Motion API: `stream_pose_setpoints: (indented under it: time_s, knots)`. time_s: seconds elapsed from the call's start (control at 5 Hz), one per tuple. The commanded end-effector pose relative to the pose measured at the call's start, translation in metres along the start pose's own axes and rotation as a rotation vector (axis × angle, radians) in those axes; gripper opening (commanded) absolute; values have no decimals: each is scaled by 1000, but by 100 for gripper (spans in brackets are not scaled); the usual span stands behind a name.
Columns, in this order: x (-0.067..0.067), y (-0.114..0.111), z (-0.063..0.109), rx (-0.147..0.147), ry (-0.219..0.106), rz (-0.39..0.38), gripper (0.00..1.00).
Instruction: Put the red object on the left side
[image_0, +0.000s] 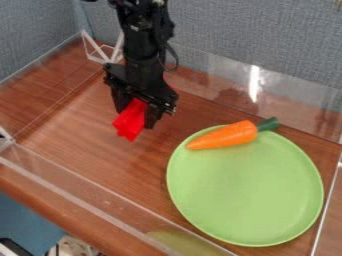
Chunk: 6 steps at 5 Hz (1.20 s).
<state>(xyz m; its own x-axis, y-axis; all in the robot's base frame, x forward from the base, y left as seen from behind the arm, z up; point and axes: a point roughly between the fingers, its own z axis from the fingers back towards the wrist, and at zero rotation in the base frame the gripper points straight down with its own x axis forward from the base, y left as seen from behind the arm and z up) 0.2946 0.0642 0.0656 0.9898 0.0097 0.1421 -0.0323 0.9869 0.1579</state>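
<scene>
Carrying the bright red rectangular plastic block (131, 122), the black pincer (139, 104) is closed part-way on its upper end and points almost straight down. In the one camera view the block hangs low over the brown wooden tabletop (67, 100), left of the round green plate (247, 205) and clear of the orange carrot with a green top (225, 135). The placing step looks under way; next would be lowering it to rest, then opening.

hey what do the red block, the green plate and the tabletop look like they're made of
The bright red elongated block looks like plastic: flat, saturated colour. The round lime-green plate also seems plastic, smooth and matte, with no glaze shine. The brown table shows wood grain with a slight sheen, either varnished wood or laminate.
</scene>
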Motion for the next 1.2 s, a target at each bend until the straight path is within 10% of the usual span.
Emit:
stream_pose_setpoints:
  time_s: [0.0, 1.0]
  knots:
    - [9, 11, 19, 17, -70, 27, 0]
    - [36, -42, 27, 16, -115, 95, 0]
